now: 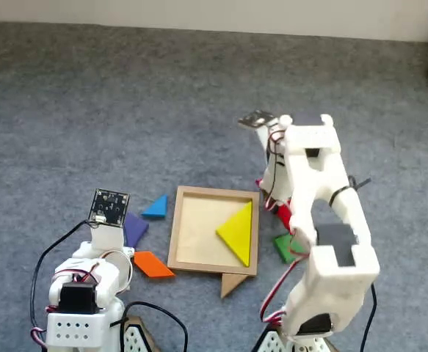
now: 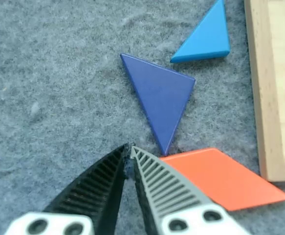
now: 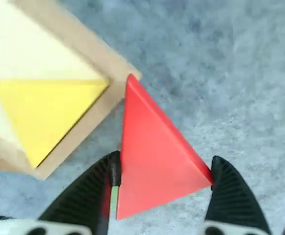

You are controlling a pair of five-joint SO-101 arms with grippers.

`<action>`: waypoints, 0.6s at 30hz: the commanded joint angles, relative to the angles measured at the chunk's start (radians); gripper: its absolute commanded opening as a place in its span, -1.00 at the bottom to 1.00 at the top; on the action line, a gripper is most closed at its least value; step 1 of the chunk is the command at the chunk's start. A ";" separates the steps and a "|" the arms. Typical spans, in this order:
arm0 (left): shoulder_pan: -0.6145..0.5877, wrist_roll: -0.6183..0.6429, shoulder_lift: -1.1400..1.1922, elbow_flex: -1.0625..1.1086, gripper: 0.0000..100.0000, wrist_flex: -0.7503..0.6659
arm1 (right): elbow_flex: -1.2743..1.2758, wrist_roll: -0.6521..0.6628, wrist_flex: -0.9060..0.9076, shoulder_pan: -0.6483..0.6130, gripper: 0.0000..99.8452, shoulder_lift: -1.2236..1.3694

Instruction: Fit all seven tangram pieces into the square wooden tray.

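Observation:
The square wooden tray [image 1: 175,235] lies mid-table and holds a yellow triangle [image 1: 237,233]. My right gripper [image 3: 165,160] is shut on a red triangle [image 3: 152,152], one finger on each side; the triangle's tip overlaps the tray's corner [image 3: 118,73], close to the yellow triangle [image 3: 44,110]. My left gripper [image 2: 130,151] is shut on nothing, its tips on the carpet just short of a dark blue triangle [image 2: 162,95]. A light blue triangle [image 2: 206,39] lies beyond that, and an orange parallelogram [image 2: 220,176] sits beside the left gripper, against the tray's rim [image 2: 264,98].
A tan triangle [image 1: 232,282] lies at the tray's near edge. A green piece [image 1: 285,246] is partly hidden under the right arm [image 1: 316,191]. Grey carpet covers the table, with open room across its far half.

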 commanded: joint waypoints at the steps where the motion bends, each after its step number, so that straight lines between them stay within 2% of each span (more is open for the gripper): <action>1: 0.016 0.005 -0.024 0.021 -0.99 0.003 | 0.038 0.002 0.016 -0.071 -0.65 -0.176; 8: 0.016 0.005 -0.024 0.021 -0.99 0.003 | 0.243 0.006 -0.001 -0.298 -0.65 -0.361; 13: 0.016 0.005 -0.024 0.021 -0.99 0.003 | 0.344 0.012 -0.142 -0.437 -0.65 -0.414; 18: 0.016 0.005 -0.024 0.021 -0.99 0.003 | 0.437 0.095 -0.226 -0.552 -0.65 -0.414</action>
